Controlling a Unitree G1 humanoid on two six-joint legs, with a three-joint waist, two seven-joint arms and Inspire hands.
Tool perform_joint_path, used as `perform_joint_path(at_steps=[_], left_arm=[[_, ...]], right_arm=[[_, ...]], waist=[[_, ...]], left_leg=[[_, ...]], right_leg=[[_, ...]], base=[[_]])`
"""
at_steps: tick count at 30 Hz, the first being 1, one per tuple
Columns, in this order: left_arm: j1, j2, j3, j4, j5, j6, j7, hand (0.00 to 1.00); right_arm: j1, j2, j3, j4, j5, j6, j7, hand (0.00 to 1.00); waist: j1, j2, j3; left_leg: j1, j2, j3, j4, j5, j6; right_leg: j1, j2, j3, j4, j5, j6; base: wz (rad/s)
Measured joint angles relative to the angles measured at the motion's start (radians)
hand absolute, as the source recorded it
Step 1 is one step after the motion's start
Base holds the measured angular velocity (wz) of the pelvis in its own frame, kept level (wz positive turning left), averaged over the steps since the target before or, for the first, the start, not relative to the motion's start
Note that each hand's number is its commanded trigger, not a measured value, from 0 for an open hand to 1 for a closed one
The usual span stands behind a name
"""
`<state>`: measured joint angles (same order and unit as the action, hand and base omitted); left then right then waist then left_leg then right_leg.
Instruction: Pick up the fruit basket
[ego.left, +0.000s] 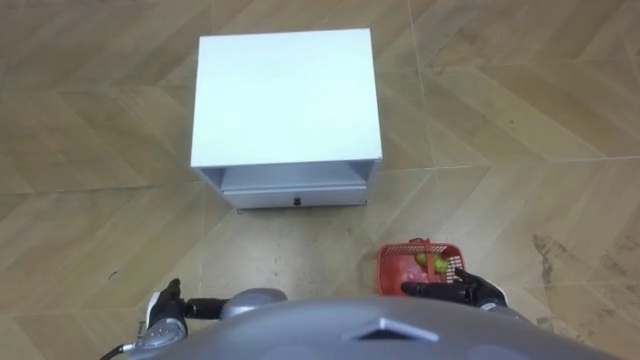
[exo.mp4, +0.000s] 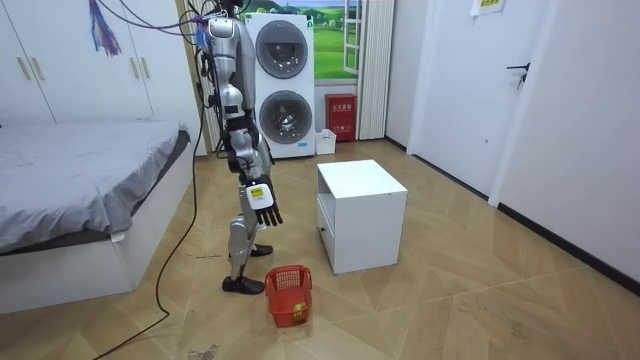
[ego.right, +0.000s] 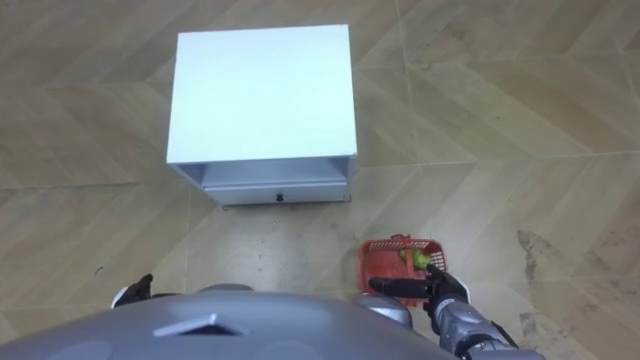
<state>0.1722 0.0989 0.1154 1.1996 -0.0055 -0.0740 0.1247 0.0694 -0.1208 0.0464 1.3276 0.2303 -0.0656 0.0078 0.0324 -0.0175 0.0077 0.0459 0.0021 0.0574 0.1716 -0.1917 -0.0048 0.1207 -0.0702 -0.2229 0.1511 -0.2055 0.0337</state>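
Below the right hand (ego.right: 440, 292), which hangs beside the thigh with straight, empty fingers, the basket (exo.mp4: 288, 295) is seen standing upright on the floor (exo.mp4: 420, 310), well under the fingertips and slightly outward of them, with green fruit (ego.left: 425, 262) lying inside. For the pickup to be done well, the body would probably have to be lowered until the rim is reached, the fingers curled under that rim rather than pressed against the wall, and the basket raised level so that nothing is spilled. At the far side the left hand (ego.left: 165, 310) is held loose and empty.
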Motion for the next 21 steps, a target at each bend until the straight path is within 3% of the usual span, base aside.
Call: perform_joint_path(at_steps=[8, 11, 12, 14, 15, 17, 18, 19, 20, 21], left_arm=[[0.022, 0.002, 0.011, -0.001, 0.04, 0.004, 0.003, 0.0], [0.019, 0.006, 0.02, 0.003, 0.076, 0.009, 0.003, 0.0], [0.02, 0.008, 0.023, 0.009, 0.078, 0.012, 0.002, 0.0], [0.021, 0.014, 0.053, 0.039, 0.089, 0.015, 0.0, 0.0], [0.019, 0.019, 0.082, 0.053, 0.097, 0.013, -0.001, 0.0], [0.015, 0.031, 0.102, 0.059, 0.105, 0.01, 0.0, 0.0], [0.015, 0.047, 0.103, 0.057, 0.108, 0.009, 0.0, 0.0], [0.009, 0.065, 0.096, 0.06, 0.098, 0.009, 0.0, 0.0], [0.0, 0.075, 0.094, 0.063, 0.095, 0.014, 0.001, 0.0], [-0.004, 0.08, 0.094, 0.063, 0.095, 0.019, 0.003, 0.0]], right_arm=[[0.01, -0.007, -0.064, -0.006, -0.011, 0.002, -0.029, 0.0], [0.009, -0.009, -0.104, -0.01, -0.005, 0.002, -0.053, 0.0], [0.009, -0.01, -0.11, -0.015, -0.006, 0.004, -0.059, 0.0], [0.008, -0.011, -0.12, -0.047, -0.025, 0.009, -0.061, 0.0], [0.003, -0.009, -0.128, -0.066, -0.029, 0.016, -0.061, 0.0], [0.006, -0.005, -0.154, -0.091, -0.03, 0.03, -0.073, 0.0], [0.019, -0.003, -0.17, -0.091, -0.031, 0.044, -0.09, 0.0], [0.006, -0.007, -0.173, -0.096, -0.025, 0.047, -0.107, 0.0], [-0.026, -0.014, -0.174, -0.11, -0.006, 0.038, -0.125, 0.0], [-0.046, -0.015, -0.171, -0.118, 0.009, 0.03, -0.131, 0.0]], waist=[[-0.011, -0.003, -0.001], [-0.027, -0.002, -0.0002], [-0.026, -0.004, -0.0004], [-0.026, -0.012, -0.0076], [-0.027, -0.016, -0.0198], [-0.037, -0.018, -0.0125], [-0.031, -0.041, -0.0119], [-0.005, -0.065, -0.0117], [0.01, -0.07, -0.0119], [0.016, -0.073, -0.0122]], left_leg=[[-0.023, -0.003, -0.001, 0.04, -0.007, 0.007], [-0.06, -0.007, 0.001, 0.084, -0.013, 0.015], [-0.076, -0.007, 0.024, 0.104, -0.014, 0.022], [-0.106, -0.01, 0.057, 0.107, -0.023, 0.044], [-0.158, -0.005, 0.074, 0.132, -0.025, 0.059], [-0.232, 0.008, 0.094, 0.242, -0.064, 0.09], [-0.257, -0.006, 0.109, 0.304, -0.094, 0.1], [-0.304, -0.018, 0.114, 0.386, -0.129, 0.112], [-0.374, -0.014, 0.118, 0.484, -0.164, 0.119], [-0.411, -0.013, 0.12, 0.527, -0.178, 0.122]], right_leg=[[-0.013, -0.01, -0.013, 0.024, -0.002, 0.002], [-0.056, -0.025, -0.033, 0.087, -0.004, 0.006], [-0.089, -0.035, -0.023, 0.129, -0.004, 0.007], [-0.126, -0.044, -0.022, 0.152, -0.004, 0.01], [-0.154, -0.046, 0.001, 0.153, -0.003, 0.03], [-0.216, -0.088, -0.002, 0.39, -0.059, 0.039], [-0.217, -0.13, 0.007, 0.613, -0.076, 0.038], [-0.216, -0.152, 0.05, 0.793, -0.071, 0.037], [-0.207, -0.155, 0.074, 0.907, -0.058, 0.034], [-0.205, -0.156, 0.085, 0.944, -0.046, 0.032]], base=[[0.03], [0.15], [-0.11], [-0.13], [0.03], [0.47], [0.65], [0.39], [-0.04], [-0.05]])
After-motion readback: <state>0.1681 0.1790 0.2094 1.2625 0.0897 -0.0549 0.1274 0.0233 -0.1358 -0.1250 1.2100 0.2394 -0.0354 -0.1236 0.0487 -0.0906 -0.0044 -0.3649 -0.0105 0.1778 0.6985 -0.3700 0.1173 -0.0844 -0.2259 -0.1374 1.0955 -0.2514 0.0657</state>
